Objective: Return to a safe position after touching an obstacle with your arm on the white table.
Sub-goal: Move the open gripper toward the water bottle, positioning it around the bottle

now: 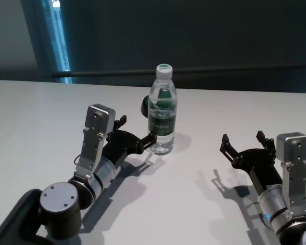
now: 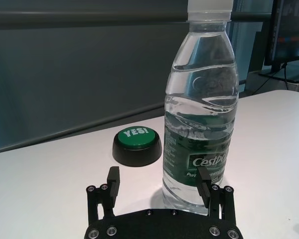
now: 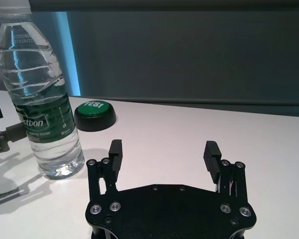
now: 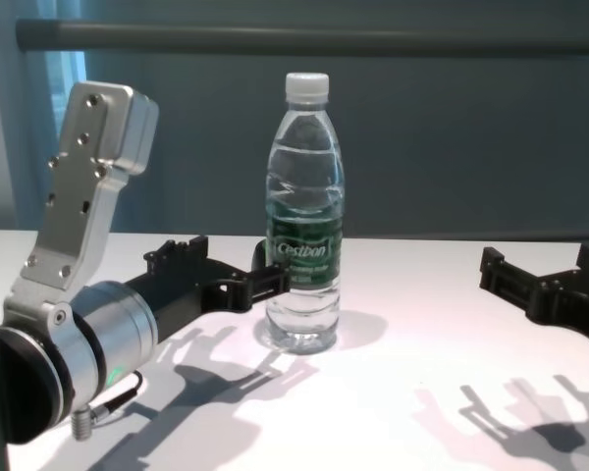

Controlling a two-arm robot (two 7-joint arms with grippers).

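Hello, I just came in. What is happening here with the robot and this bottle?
The left claw is open and right up against the water bottle, one finger beside its lower part, not gripping it. The bottle stands upright on the white table. A green button sits behind it. The right claw is open too, well off to the side.

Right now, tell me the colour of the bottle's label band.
Dark green on the bottle, clearest in the left wrist view.
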